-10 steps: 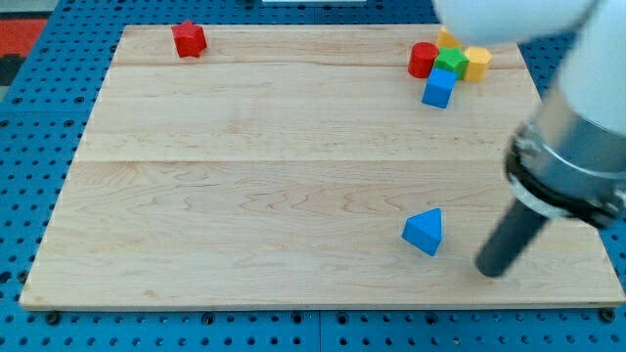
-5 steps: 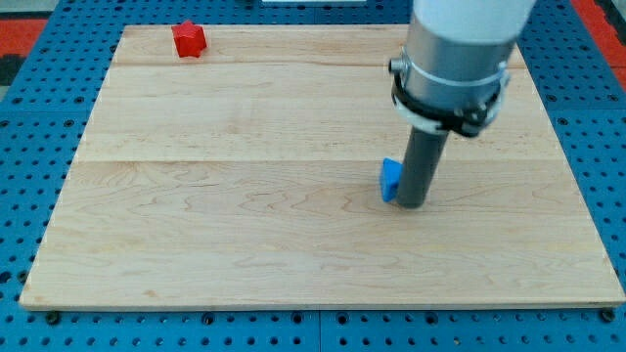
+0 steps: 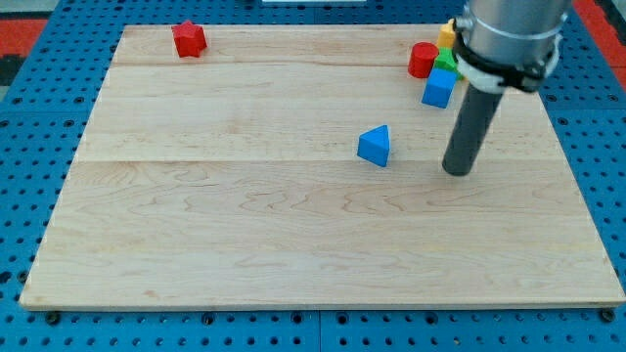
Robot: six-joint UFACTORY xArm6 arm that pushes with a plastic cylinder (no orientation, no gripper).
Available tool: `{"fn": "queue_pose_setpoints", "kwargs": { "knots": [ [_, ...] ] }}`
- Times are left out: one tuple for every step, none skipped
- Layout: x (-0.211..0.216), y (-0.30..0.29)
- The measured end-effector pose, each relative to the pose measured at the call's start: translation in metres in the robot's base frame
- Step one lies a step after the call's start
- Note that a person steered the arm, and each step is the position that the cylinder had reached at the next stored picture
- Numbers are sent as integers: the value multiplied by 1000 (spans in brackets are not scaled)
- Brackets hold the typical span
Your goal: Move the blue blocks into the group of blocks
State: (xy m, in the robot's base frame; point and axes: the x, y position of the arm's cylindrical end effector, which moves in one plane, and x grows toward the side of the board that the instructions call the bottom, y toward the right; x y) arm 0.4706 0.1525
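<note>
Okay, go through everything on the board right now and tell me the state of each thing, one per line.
Blue triangular block: alone mid-board, already pushed.
Blue cube: touching the group's lower edge.
Red cylinder: in the group.
Green block: in the group, partly hidden.
Yellow block: mostly hidden by the arm.
Red block: alone, top left.
My tip: right of the triangular block, apart.

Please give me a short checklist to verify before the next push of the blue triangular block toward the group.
1. My tip apart from blue triangular block: ok.
2. Tip on the side away from the group: not ok, it stands at the view's right of the block.
3. Blue cube touching red cylinder and green block: ok.
4. Yellow blocks in group: cannot tell, arm hides them.
5. Red block off the path: ok.
</note>
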Motion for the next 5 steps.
{"fn": "queue_pose_setpoints", "kwargs": {
  "knots": [
    [-1,-61],
    [-29,-105],
    [-60,-145],
    [-71,-170],
    [-22,-142]
  ]
}}
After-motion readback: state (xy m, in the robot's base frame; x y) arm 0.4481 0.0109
